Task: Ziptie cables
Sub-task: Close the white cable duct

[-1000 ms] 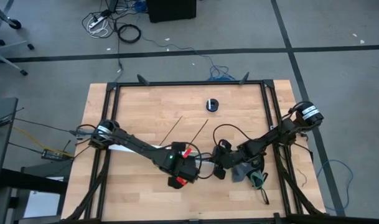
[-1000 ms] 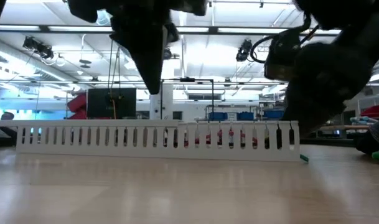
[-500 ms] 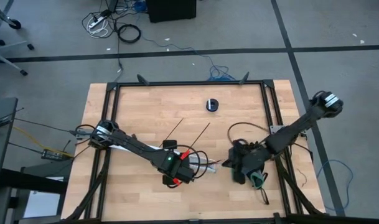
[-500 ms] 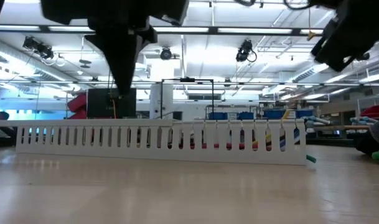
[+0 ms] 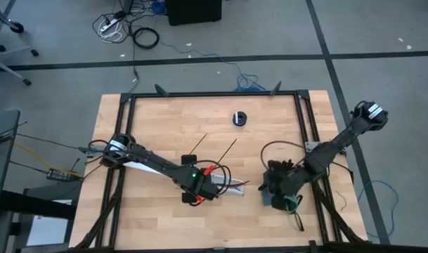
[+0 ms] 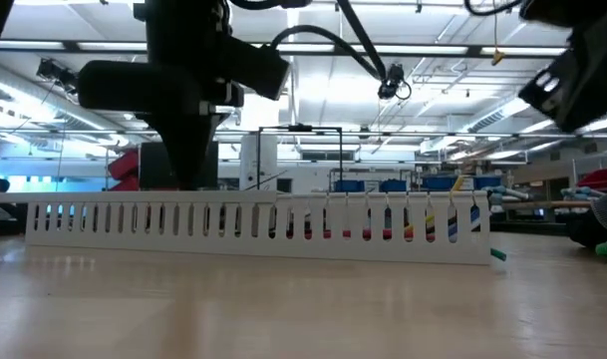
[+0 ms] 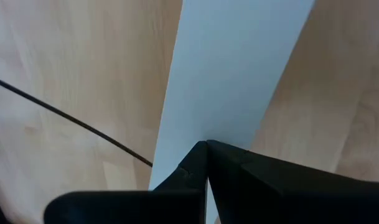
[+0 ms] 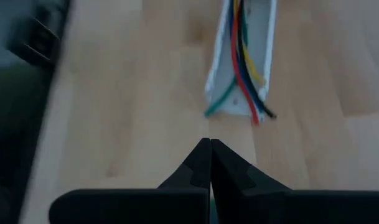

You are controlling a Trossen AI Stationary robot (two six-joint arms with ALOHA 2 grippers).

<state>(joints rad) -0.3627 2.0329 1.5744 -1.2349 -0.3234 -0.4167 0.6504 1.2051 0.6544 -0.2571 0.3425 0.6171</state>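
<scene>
Cables (image 8: 245,62) lie inside white slotted channel (image 6: 253,227), ends poking from its end toward right gripper (image 8: 209,155) | zipties (image 5: 197,146): two black strips on desk (image 5: 157,119) just beyond channel | left gripper (image 7: 206,155): fingers closed, empty, over channel, possibly touching | right gripper: fingers closed, empty, near channel's end

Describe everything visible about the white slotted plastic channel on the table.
The long white slotted plastic channel lies flat on the wooden table. In the low view, its side wall is a comb of narrow upright slots. It is an open trough: coloured cables, red, blue, yellow, green and black, run inside and poke out of its open end. The shut left gripper sits directly over its smooth white surface; contact cannot be told.
</scene>
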